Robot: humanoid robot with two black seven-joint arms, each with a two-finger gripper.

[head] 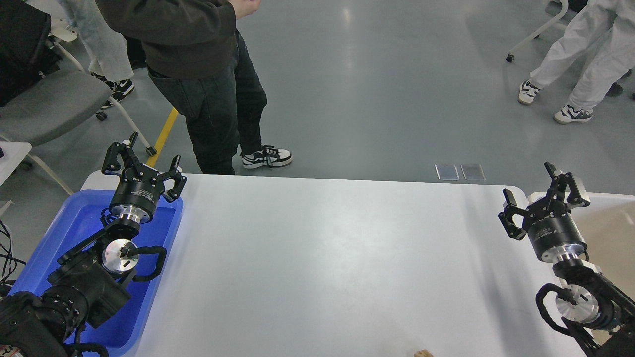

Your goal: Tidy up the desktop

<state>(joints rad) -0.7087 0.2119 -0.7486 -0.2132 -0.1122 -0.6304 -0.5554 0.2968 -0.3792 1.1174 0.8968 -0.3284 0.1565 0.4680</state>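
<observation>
Head view shows the desktop [327, 258], a wide white surface filling the middle, on a grey glossy floor [397, 89]. One blue tray [74, 225] sits at its left edge, one cream tub [615, 223] at its right. Three people stand beyond. The left gripper [144, 158] and right gripper [538, 191] both hang spread wide, holding nothing.
</observation>
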